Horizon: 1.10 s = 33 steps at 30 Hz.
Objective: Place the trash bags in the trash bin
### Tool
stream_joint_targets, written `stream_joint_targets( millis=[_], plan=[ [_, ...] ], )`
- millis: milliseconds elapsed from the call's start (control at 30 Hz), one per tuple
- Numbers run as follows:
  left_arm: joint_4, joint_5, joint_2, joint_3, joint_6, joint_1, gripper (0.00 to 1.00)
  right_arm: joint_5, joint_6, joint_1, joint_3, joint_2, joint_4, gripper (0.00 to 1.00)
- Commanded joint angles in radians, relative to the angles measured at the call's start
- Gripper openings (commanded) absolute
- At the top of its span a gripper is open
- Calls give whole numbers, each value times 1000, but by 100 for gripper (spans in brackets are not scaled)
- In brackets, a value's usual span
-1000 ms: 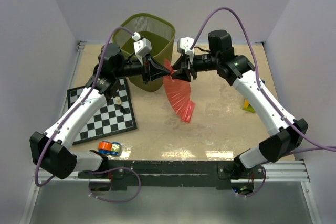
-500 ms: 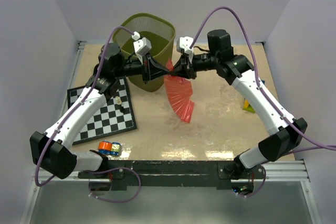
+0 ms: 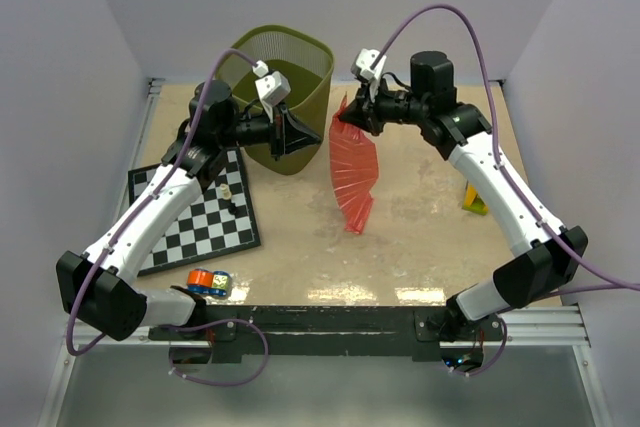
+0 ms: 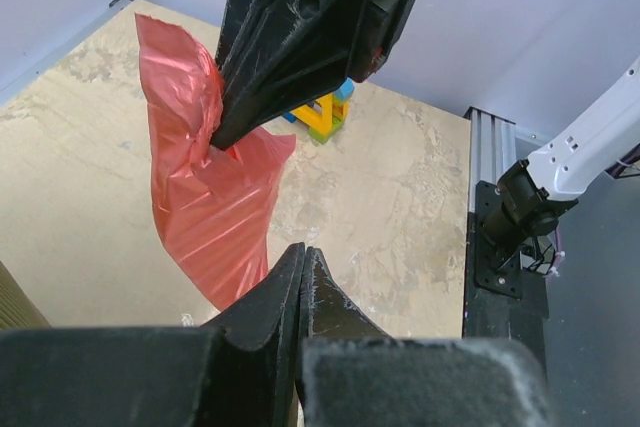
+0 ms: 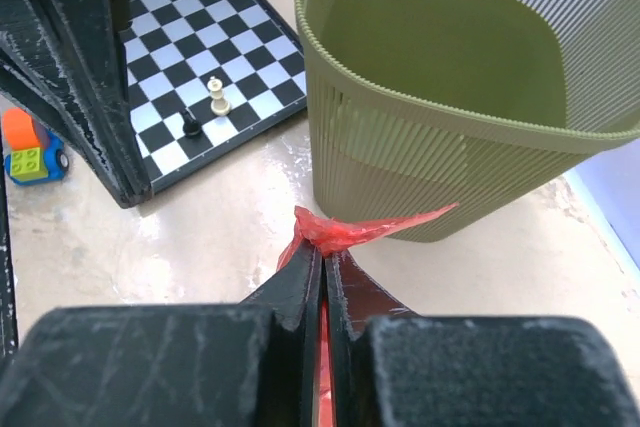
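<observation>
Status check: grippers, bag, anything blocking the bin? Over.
Right gripper shut on the trash bag, hanging beside the bin. Left gripper shut, empty, close by. It may crowd the lift over the rim.

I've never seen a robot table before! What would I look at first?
First, the thin, crinkly red-pink plastic bag in the middle of the table, dangling from the right tool, which is shut on its top. Just left of it stands the tall olive-green mesh bin, with the left tool shut and empty between the bin and the bag. A black-and-white chessboard lies on the left.
</observation>
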Motion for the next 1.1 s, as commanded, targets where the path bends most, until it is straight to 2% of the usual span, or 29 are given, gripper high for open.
stream_joint_targets(
  millis=[0, 33, 100, 133, 267, 467, 733, 967, 1067],
  plan=[
    [49, -26, -10, 17, 18, 6, 0, -16, 17, -2, 14, -19, 49, 2],
    [49, -58, -18, 8, 31, 6, 0, -35, -1, -2, 18, -18, 32, 2],
    [104, -109, -33, 2, 61, 6, 16, -101, -25, -1, 18, -18, 15, 2],
    [115, -123, -37, 2, 74, 6, 20, -129, -50, -1, 18, -15, -5, 3],
    [147, -115, -37, 3, 91, 6, 26, -205, -98, 2, 12, -12, -59, 5],
    [224, -36, -17, -10, 51, 5, 33, -212, -91, 7, 15, -10, -53, 6],
    [236, 35, 16, 5, 63, -9, 38, -216, -62, 7, 27, 2, -34, 6],
    [204, 11, 35, 14, 115, -24, 38, -233, -63, 8, 34, 4, -36, 6],
    [212, 14, 46, 23, 114, -26, 34, -233, -63, 8, 32, 2, -39, 7]
  ],
)
